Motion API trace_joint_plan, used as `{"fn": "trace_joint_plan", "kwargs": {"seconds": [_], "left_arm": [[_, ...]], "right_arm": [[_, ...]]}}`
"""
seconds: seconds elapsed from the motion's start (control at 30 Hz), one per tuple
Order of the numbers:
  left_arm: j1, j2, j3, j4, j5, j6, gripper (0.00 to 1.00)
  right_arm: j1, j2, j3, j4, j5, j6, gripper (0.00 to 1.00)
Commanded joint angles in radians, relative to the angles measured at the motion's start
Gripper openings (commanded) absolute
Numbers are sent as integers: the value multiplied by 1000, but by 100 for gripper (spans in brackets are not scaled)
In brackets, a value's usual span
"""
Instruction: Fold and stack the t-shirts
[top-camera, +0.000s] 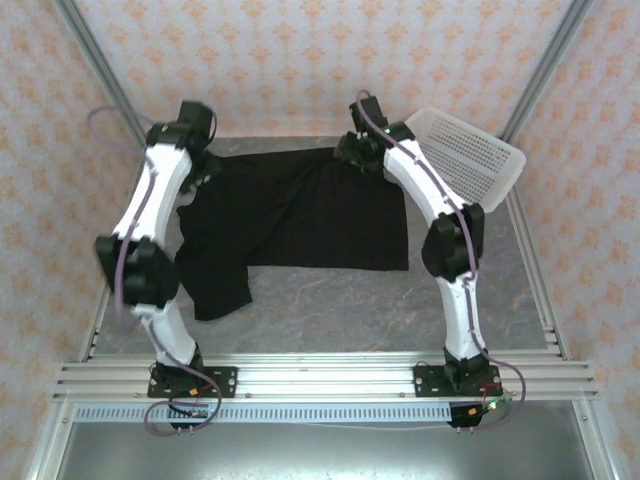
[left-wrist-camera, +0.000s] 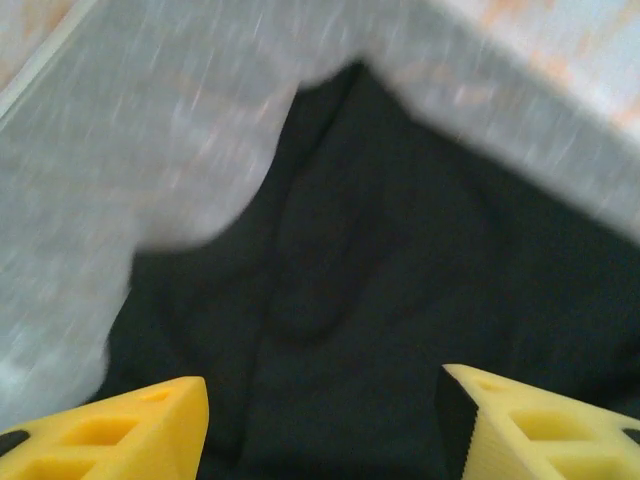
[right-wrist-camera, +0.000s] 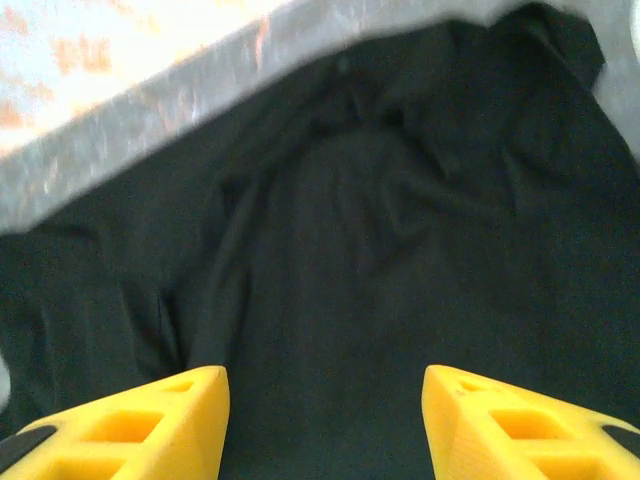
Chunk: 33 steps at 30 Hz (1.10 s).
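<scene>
A black t-shirt (top-camera: 300, 225) lies spread on the grey table (top-camera: 470, 300), plain black side up, with one part trailing toward the near left (top-camera: 215, 285). My left gripper (top-camera: 203, 168) hovers over the shirt's far left corner. In the left wrist view the left gripper (left-wrist-camera: 325, 430) is open, its yellow fingers (left-wrist-camera: 130, 435) apart above the black cloth (left-wrist-camera: 380, 280), nothing between them. My right gripper (top-camera: 352, 153) is over the shirt's far right edge. The right wrist view shows the right gripper (right-wrist-camera: 325, 425) open over wrinkled black cloth (right-wrist-camera: 380, 250).
A white perforated basket (top-camera: 470, 150) leans at the back right corner, just beyond the right arm. Patterned walls and metal frame posts close in the table. Bare grey tabletop (top-camera: 340, 310) lies between the shirt and the arm bases.
</scene>
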Motion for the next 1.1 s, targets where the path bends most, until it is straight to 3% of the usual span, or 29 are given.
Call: {"fn": "trace_joint_plan", "kwargs": {"seconds": [0.0,0.13,0.3,0.6,0.7,0.97,1.07], "left_arm": [[64,-195,-284,22,44,-54,60],[117,-294,-529,6,50,-28,59],[218,-299,-741,62,154,-36,59],[225,-267,-902,191,126,-59,56],[224,-267,-933,280,161,-71,48],[223,-197,-928,342,158,-72,3],[223,-251,-902,294,121,-73,0]], "right_arm": [[30,-254,-288,143,15,48,53],[29,-443,-643,207,12,75,52],[22,-535,-919,235,9,72,52],[-44,-458,-1054,219,17,40,57],[-65,-407,-1040,190,37,37,56],[-104,-293,-962,95,84,21,46],[-109,-266,-935,73,94,11,33]]}}
